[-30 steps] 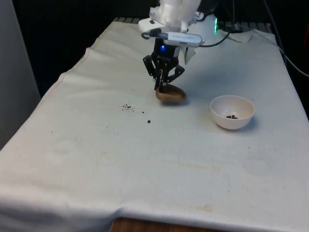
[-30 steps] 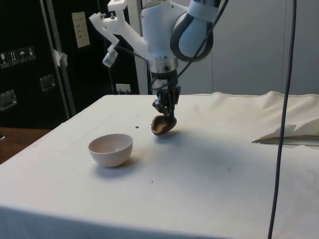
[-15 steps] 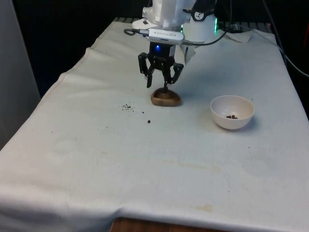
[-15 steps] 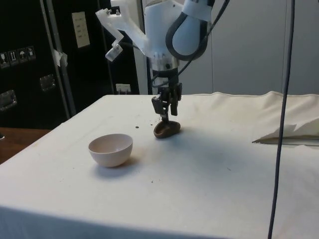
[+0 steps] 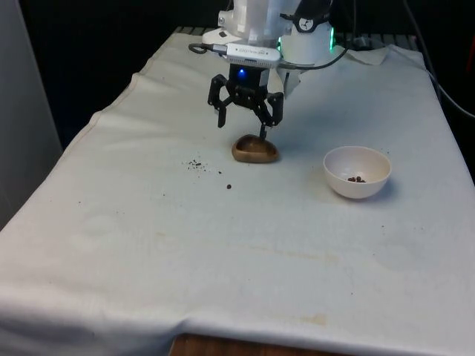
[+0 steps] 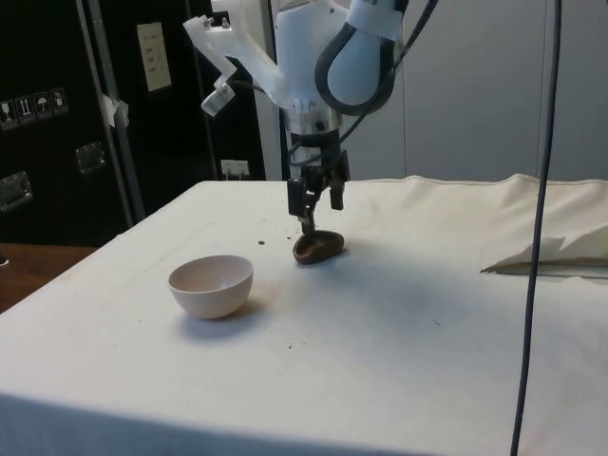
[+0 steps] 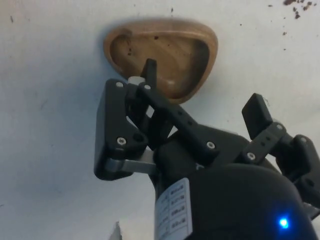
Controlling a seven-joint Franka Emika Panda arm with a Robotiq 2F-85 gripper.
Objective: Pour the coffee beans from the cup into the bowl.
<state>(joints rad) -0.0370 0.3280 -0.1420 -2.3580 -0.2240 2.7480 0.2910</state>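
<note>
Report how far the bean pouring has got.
Done: a few coffee beans lie in the white bowl, and the wooden cup sits empty, upright on the cloth. Some beans are scattered on the cloth. In hand: nothing; the hand hangs open just above the cup. Left: probably only pulling the arm away, unless the spilled beans count.

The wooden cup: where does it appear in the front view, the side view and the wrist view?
Front view: the wooden cup lies on the cloth left of the white bowl, under the gripper.
Side view: it lies right of and beyond the bowl.
Wrist view: it lies mouth up past the open fingers.
Shared landmark: the gripper just above it.
</note>
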